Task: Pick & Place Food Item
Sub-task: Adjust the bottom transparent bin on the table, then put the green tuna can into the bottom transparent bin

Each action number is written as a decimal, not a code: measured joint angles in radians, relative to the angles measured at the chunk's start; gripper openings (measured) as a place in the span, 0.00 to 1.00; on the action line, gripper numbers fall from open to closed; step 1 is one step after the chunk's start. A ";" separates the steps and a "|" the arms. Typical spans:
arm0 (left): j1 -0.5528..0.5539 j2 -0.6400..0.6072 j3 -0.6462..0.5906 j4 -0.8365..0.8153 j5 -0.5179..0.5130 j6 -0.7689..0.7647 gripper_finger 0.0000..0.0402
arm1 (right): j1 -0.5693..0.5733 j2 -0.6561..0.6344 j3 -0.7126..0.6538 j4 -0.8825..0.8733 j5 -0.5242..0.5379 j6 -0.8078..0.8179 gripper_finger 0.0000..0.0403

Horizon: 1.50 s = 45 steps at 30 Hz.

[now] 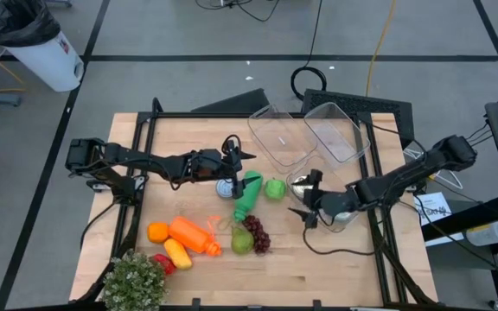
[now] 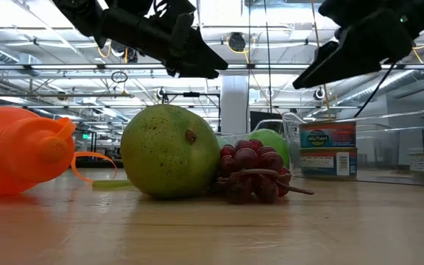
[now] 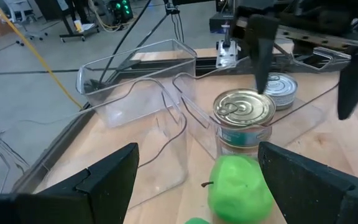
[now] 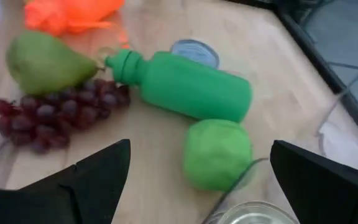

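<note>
We see both arms poised over the middle of the table with some cans already in a clear bin, so we judge this to be the approach step, before the next grasp.

The left gripper (image 1: 242, 155) hangs above the green bottle (image 1: 247, 195), its fingers spread wide and empty. The right gripper (image 1: 305, 200) hovers beside the can (image 1: 302, 183), also wide open and holding nothing.

The food lies scattered between them. The green apple (image 1: 274, 189) sits just beside the bottle's fat end and near the can. The pear (image 1: 242, 242) and the grapes (image 1: 257, 233) touch each other nearer the front edge, with an orange bottle (image 1: 194, 235) lying to one side. Two clear bins (image 1: 281, 134) stand at the back of the table, both apparently without food in them.

From the right wrist view the apple (image 4: 217, 154) lies almost straight ahead between the open fingers, so we take it as the likely target. The next move calls for lowering that gripper around the apple without nudging the bottle or the can, closing, then carrying it to a bin.
</note>
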 joint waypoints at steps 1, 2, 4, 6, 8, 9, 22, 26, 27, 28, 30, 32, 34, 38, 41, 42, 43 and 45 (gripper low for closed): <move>0.000 0.000 0.000 0.000 0.000 0.000 0.83 | -0.002 0.013 0.000 -0.005 0.028 -0.022 0.91; 0.000 0.000 0.000 0.000 0.000 0.000 0.83 | -0.004 0.029 0.000 -0.013 0.073 -0.043 0.91; 0.000 0.000 0.000 0.000 0.000 0.000 0.84 | -0.006 0.054 0.000 -0.046 0.150 -0.075 0.91; 0.000 0.000 0.000 0.000 0.000 0.000 0.84 | -0.014 0.076 -0.001 -0.053 0.155 -0.089 0.91; 0.000 0.000 0.000 0.000 0.000 0.000 0.83 | -0.020 0.090 -0.001 -0.052 0.152 -0.096 0.91; 0.000 0.000 0.000 0.000 0.000 0.000 0.83 | -0.026 0.093 -0.001 -0.050 0.154 -0.103 0.91; 0.001 0.000 0.000 -0.002 0.000 0.001 0.83 | -0.050 0.095 0.000 -0.114 0.261 -0.133 0.91; 0.000 0.000 0.000 -0.002 0.000 0.001 0.83 | -0.050 0.095 0.000 -0.113 0.288 -0.154 0.91; 0.000 0.000 0.000 -0.002 0.000 0.001 0.84 | -0.050 0.095 0.000 -0.111 0.290 -0.155 0.91; 0.001 0.000 0.000 -0.002 0.000 0.001 0.84 | -0.050 0.095 -0.001 -0.107 0.287 -0.155 0.91; 0.001 0.000 0.000 -0.010 0.000 0.000 0.84 | -0.045 0.087 -0.002 -0.090 0.282 -0.161 0.91; 0.001 0.000 0.000 -0.048 0.000 -0.008 0.83 | -0.034 0.077 -0.002 -0.055 0.284 -0.168 0.91; 0.001 0.000 0.000 -0.104 0.000 -0.027 0.84 | -0.018 0.056 -0.002 -0.032 0.283 -0.190 0.91; 0.001 0.000 0.000 -0.212 0.000 -0.127 0.84 | 0.005 -0.004 -0.002 0.003 0.283 -0.204 0.91; 0.001 0.000 0.001 -0.328 0.000 -0.220 0.84 | 0.013 -0.056 -0.002 0.024 0.282 -0.232 0.91; 0.001 0.000 0.001 -0.377 0.000 -0.266 0.83 | 0.013 -0.072 -0.002 0.032 0.282 -0.253 0.91; 0.001 0.000 0.001 -0.435 0.000 -0.315 0.83 | 0.012 -0.089 -0.002 0.040 0.282 -0.277 0.91; 0.001 0.000 0.001 -0.563 -0.003 -0.410 0.83 | 0.011 -0.115 -0.002 0.068 0.282 -0.326 0.91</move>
